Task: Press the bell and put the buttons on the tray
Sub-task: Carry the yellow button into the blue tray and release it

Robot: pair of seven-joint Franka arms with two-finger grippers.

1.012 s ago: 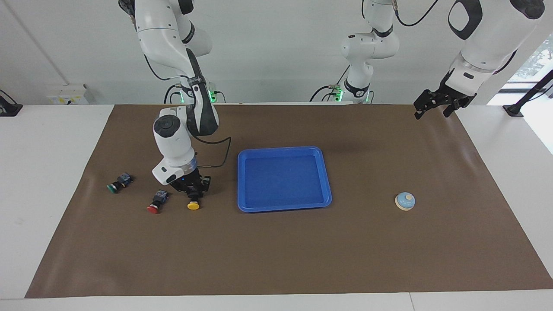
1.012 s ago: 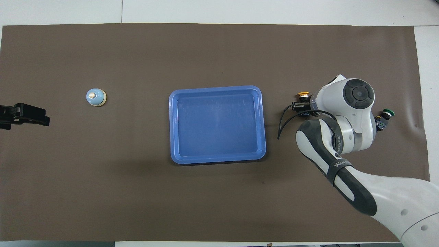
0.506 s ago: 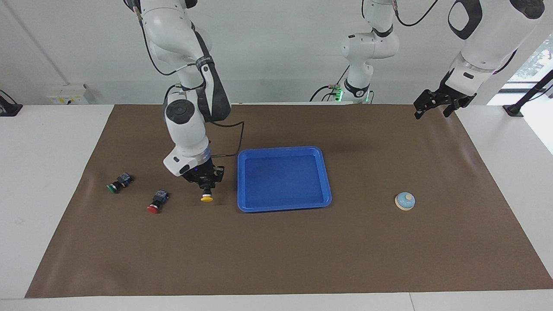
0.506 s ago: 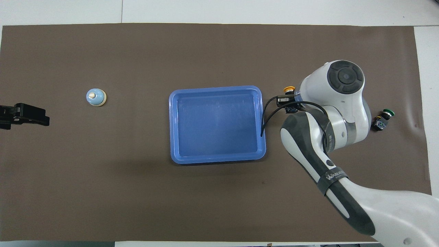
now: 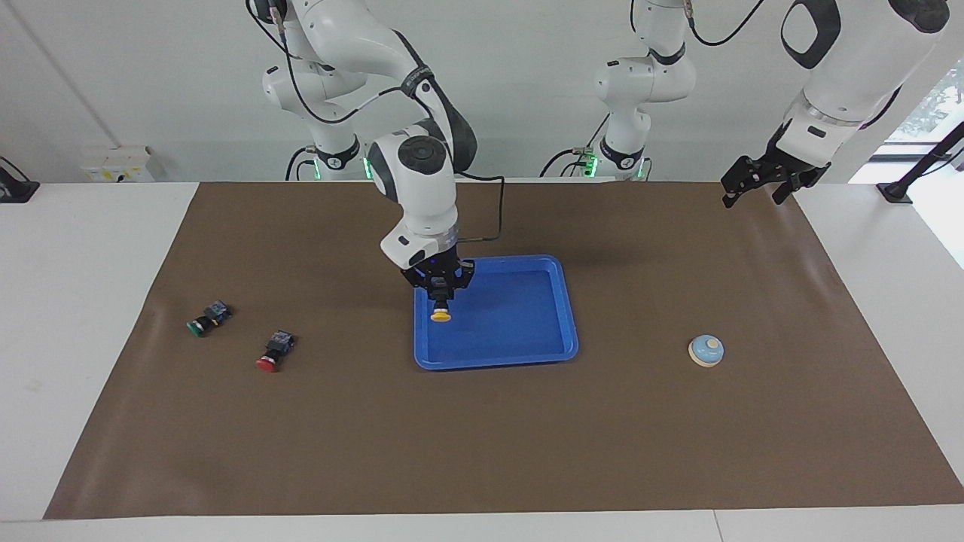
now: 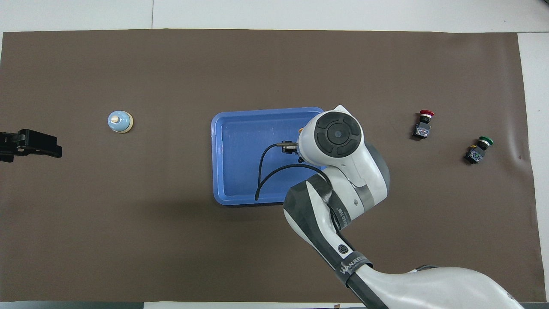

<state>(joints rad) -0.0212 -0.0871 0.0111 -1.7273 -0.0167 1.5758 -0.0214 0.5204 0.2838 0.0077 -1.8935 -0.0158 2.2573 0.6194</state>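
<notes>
carrying the yellow button (image 5: 440,315) cap-down over the blue tray (image 5: 557,271), the right gripper (image 5: 440,299) is clenched on the switch's black body above the tray's end toward the right arm's end of the table. the button looks light and rigid, its smooth mushroom cap likely to slip, so the squarer black body seems the surer place to take hold. the red button (image 5: 273,354) and green button (image 5: 205,319) lie on their sides on the brown mat (image 5: 482,452), well apart from the tray toward the right arm's end; each would probably roll on its round cap if nudged. the bell (image 5: 706,351) sits toward the left arm's end, untouched as far as can be judged. the left gripper (image 5: 761,184) waits up over the middle of the mat's edge at that end, fingers spread wide and holding nothing. from overhead, the right arm's wrist covers the held button almost wholly, only a sliver of yellow showing at its edge, and the left gripper is cut off at the frame's border. how high the button hangs above the tray floor cannot be told.
</notes>
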